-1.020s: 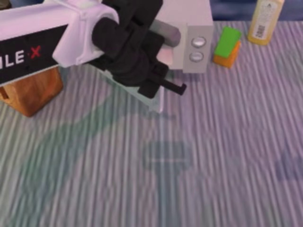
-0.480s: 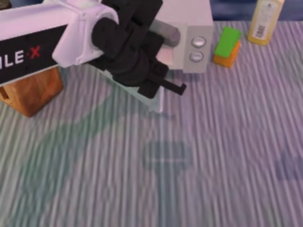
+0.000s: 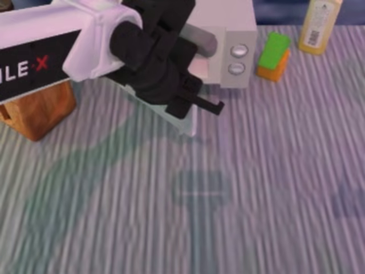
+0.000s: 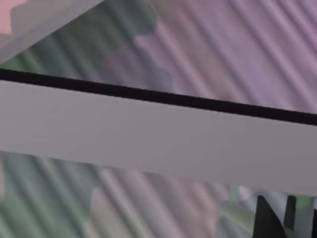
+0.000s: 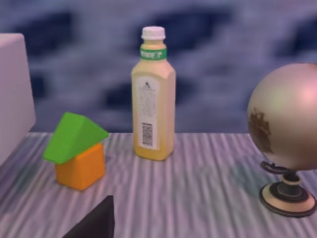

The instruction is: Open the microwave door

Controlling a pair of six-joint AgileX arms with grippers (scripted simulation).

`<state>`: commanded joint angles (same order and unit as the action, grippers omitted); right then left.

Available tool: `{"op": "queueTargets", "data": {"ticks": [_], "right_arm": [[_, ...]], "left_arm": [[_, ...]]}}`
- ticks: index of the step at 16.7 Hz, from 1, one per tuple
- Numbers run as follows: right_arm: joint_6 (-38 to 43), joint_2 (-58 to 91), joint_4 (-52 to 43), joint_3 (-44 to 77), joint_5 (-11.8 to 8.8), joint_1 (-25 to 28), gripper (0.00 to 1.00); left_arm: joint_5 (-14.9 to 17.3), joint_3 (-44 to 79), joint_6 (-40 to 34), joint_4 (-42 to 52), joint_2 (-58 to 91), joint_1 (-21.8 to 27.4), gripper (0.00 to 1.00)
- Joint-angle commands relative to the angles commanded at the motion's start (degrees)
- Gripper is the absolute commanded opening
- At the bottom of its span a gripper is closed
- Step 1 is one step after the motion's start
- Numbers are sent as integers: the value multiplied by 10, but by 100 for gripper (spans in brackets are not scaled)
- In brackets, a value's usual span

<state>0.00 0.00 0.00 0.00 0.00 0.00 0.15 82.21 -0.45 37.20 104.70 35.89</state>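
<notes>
The pale grey-white microwave (image 3: 228, 20) stands at the back of the table, its strip with two round knobs (image 3: 236, 60) facing the front. The microwave door (image 3: 183, 123) is swung out from the body at an angle and shows as a thin pale panel. My left gripper (image 3: 202, 103) reaches over from the left and sits at the door's free edge, shut on it. In the left wrist view the door (image 4: 148, 129) fills the frame as a wide pale band, with the dark fingertips (image 4: 267, 220) at its edge. My right gripper (image 5: 94, 223) is parked off to the right.
An orange-brown wooden block (image 3: 37, 114) stands left of the microwave, under my left arm. A green-and-orange block (image 3: 272, 57) and a yellow bottle (image 3: 320, 23) stand right of the microwave. A globe (image 5: 287, 129) on a stand is farther right.
</notes>
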Motion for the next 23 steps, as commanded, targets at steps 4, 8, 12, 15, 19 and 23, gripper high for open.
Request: {"op": "queueTargets", "data": {"ticks": [4,8,12,15,19,23], "right_arm": [[0,0,0,0,0,0,100],[0,0,0,0,0,0,100],[0,0,0,0,0,0,100],[0,0,0,0,0,0,100],[0,0,0,0,0,0,100],[0,0,0,0,0,0,100]], "left_arm": [[21,-22,42,-6,-23,-16,0],[39,-42,75,-6,-35,-28,0],[39,-42,75,-6,-35,-28,0],[39,-42,75,-6,-35,-28,0],[39,-42,75,-6,-35,-28,0],[39,-42,75,-6,-35,-28,0]]}}
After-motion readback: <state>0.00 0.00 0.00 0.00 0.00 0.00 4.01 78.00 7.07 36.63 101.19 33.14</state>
